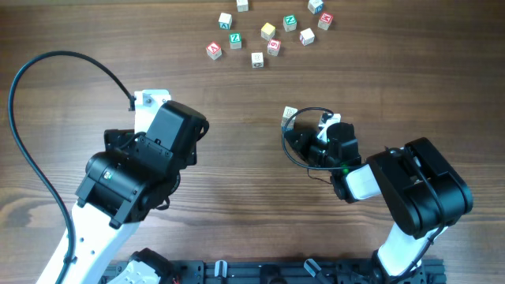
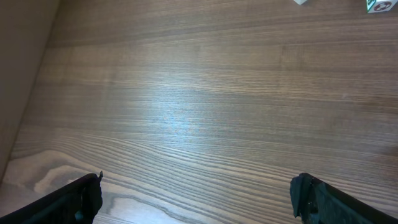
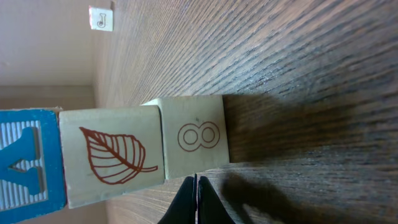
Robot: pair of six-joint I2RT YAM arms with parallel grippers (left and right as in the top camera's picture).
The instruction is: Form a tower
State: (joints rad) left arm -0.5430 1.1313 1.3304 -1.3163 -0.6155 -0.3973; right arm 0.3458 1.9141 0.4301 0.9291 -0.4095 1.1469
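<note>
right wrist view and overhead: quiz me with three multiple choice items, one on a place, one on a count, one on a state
1. Where is the leaf cube in the tower?
A. between the blue-edged letter cube and the 8 cube
B. at one end of it
C. lying apart from it

2. How many cubes make up the tower?
A. two
B. three
C. five

3. How is the right end effector?
A. open wide
B. shut on a cube
C. shut, holding nothing

Answers:
1 A, the leaf face touches a cube on each side.
2 B, the right wrist view shows three cubes, face against face.
3 C, its fingertips meet beside the 8 cube with nothing between them.
</note>
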